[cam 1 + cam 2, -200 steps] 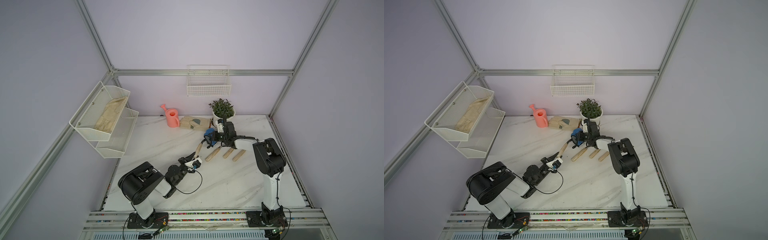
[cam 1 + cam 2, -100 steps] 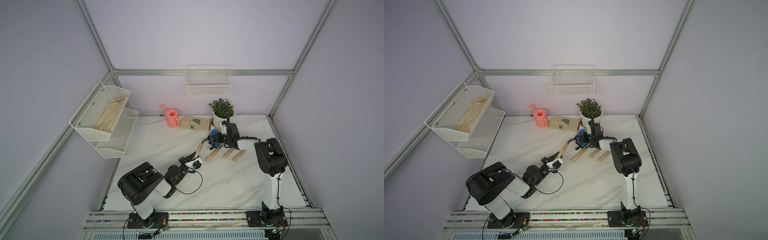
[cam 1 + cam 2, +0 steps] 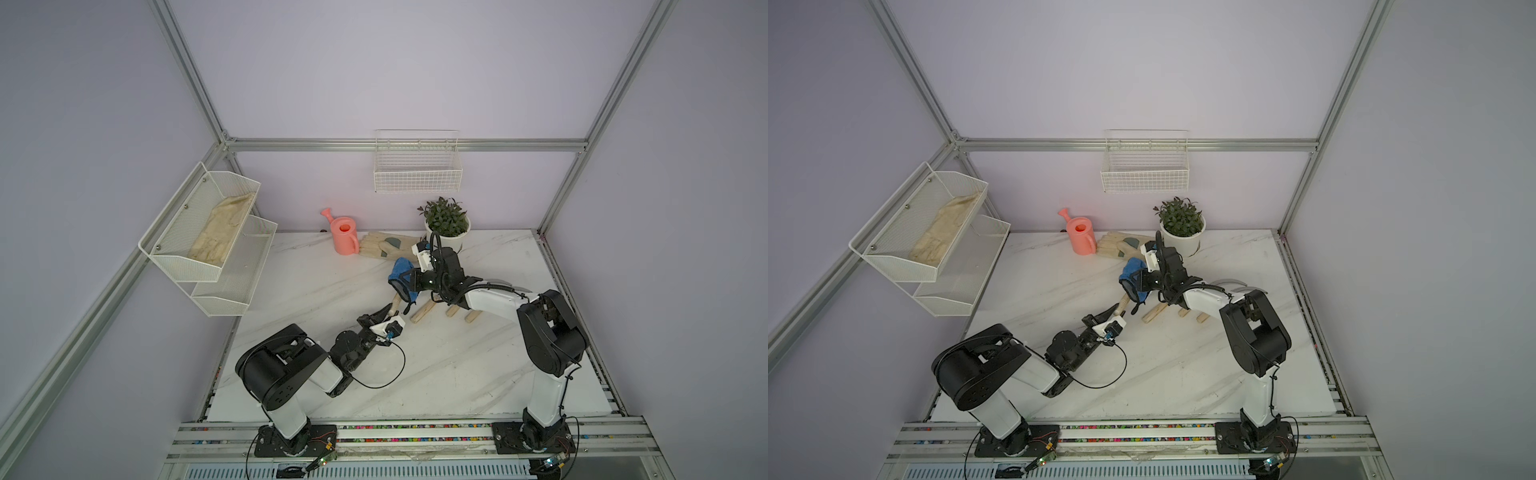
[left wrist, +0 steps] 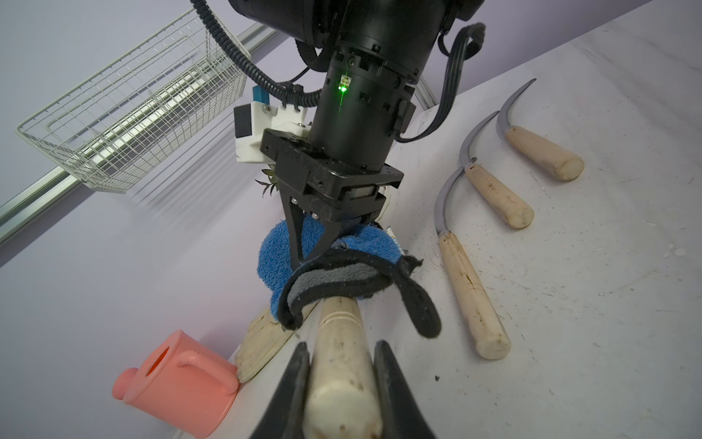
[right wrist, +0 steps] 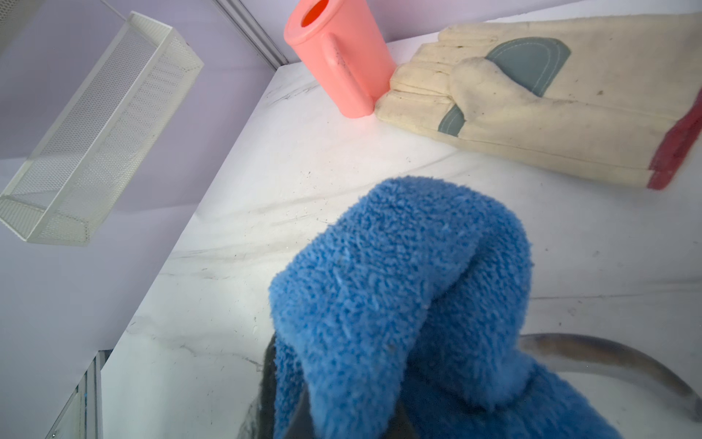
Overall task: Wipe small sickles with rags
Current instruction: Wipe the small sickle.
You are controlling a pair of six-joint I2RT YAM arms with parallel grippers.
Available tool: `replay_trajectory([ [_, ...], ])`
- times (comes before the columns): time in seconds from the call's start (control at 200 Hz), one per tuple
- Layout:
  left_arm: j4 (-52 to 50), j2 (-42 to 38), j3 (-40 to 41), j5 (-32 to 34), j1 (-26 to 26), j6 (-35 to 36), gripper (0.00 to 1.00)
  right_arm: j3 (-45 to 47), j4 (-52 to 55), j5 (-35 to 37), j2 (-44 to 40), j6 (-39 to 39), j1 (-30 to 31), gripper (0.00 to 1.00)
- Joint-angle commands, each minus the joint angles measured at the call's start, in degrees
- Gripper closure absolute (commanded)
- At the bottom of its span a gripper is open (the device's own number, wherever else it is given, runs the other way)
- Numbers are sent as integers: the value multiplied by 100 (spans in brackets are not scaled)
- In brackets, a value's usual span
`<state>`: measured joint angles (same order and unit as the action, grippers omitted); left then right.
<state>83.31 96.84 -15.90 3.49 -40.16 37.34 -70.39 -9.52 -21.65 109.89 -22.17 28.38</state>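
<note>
So that it can be wiped, a sickle [image 4: 338,323] is being clamped in the left gripper [image 4: 342,349] while the rag [image 4: 273,258] is being pinched over it by the right gripper [image 4: 309,258].

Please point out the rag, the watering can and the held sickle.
rag [image 4: 274,261]: left wrist view, plush blue part.
watering can [image 3: 344,240]: in a top view, body.
held sickle [image 4: 343,363]: left wrist view, wooden handle.

You have no text, label, brand, number or sign to read in any of these views.
</note>
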Motion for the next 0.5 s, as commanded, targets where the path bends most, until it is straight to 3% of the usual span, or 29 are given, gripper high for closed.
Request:
replay_trajectory([
  [0.0, 274, -51, -159, -170, -60, 51, 100, -152, 206, 41, 489, -19, -269, 100],
  [0.22, 276, -121, -118, -142, -71, 62, 100, -563, 476, 378, 1382, -291, -1060, 100],
  [0.495, 278, -154, -123, -78, -71, 95, 100, -472, 606, 776, 1538, -461, -1278, 100],
])
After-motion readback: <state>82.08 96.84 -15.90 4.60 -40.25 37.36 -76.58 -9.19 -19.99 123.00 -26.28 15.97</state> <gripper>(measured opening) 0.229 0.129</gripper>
